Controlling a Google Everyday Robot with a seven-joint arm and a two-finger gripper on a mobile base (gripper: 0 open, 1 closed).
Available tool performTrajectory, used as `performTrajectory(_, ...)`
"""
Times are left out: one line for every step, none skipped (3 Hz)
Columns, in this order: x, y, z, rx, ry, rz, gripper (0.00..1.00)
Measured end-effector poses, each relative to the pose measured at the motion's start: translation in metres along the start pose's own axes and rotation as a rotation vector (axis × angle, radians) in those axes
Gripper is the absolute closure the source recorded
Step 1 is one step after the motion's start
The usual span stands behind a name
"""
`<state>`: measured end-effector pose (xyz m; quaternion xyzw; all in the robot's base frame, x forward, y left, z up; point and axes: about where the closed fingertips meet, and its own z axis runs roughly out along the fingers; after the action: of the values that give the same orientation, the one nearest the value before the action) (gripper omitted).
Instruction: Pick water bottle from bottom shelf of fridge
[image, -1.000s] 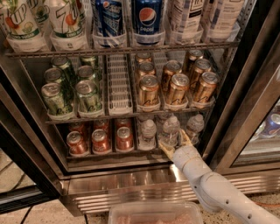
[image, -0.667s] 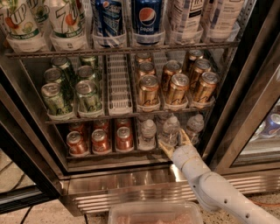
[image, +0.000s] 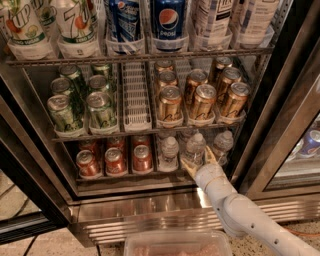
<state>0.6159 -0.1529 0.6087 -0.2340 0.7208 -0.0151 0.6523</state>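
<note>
The fridge (image: 140, 216) stands open in front of me. On its bottom shelf (image: 125, 177), right of the red-orange cans, stand three small clear water bottles with white caps: left (image: 170, 151), middle (image: 194, 147) and right (image: 223, 143). My gripper (image: 198, 161) reaches in from the lower right on its white arm (image: 240, 215), at the front of the middle bottle. Its two fingers are spread, one at the bottle's lower left (image: 187, 167) and one at its right (image: 210, 155). The bottle's lower part is hidden behind the gripper.
Red-orange cans (image: 115, 161) fill the bottom shelf's left lanes. Green cans (image: 65, 112) and gold cans (image: 202, 102) sit on the rack above, and Pepsi (image: 167, 20) and 7UP bottles (image: 75, 22) on top. The black door frame (image: 280, 125) is close on the right. A clear tray (image: 177, 243) lies below.
</note>
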Motion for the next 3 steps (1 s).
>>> performTrajectory(0.0020,0.0002,0.0105,0.006,-0.001,0.007,0.40)
performTrajectory(0.0029,0.0003,0.0188,0.002,-0.002,0.011,0.53)
performTrajectory(0.0029,0.0003,0.0188,0.002,-0.002,0.011,0.73)
